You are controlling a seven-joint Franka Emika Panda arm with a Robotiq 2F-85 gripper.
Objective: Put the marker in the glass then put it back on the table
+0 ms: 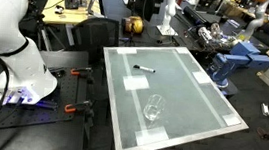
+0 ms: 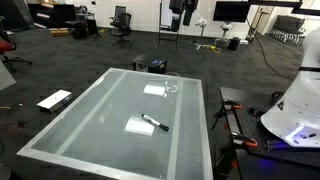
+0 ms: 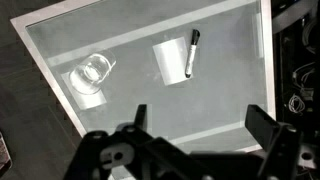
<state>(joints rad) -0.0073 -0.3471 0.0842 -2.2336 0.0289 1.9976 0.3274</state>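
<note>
While the gripper (image 3: 198, 135) is hanging above the table (image 3: 225, 95) with its two fingers (image 3: 265, 127) spread wide and holding nothing, the marker (image 3: 191, 53) is lying flat on the table just beside a white tape patch (image 3: 168, 62), well away from the fingers. The glass (image 3: 92, 72) is standing upright, apart from the marker.

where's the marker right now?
The marker lies on the table, against a white tape patch, well right of the glass in the wrist view.
</note>
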